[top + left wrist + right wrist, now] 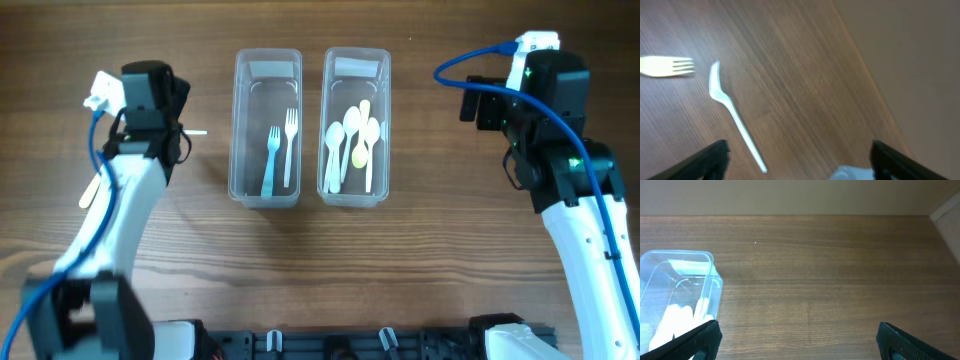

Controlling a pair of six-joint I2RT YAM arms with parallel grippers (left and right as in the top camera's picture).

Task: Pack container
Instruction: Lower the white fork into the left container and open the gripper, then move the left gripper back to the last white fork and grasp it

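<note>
Two clear containers stand side by side. The left container (267, 185) holds a blue fork (271, 160) and a white fork (290, 145). The right container (356, 190) holds several white and cream spoons (350, 140); its corner shows in the right wrist view (690, 260). A white plastic utensil (732, 117) and a cream fork (667, 66) lie on the table ahead of my left gripper (800, 165), which is open and empty. My right gripper (800, 340) is open and empty over bare table, right of the spoon container.
In the overhead view the white utensil's handle (197, 131) sticks out from under the left arm (150, 100), and the cream fork (90, 190) peeks out at its left. The right arm (545, 110) is at the far right.
</note>
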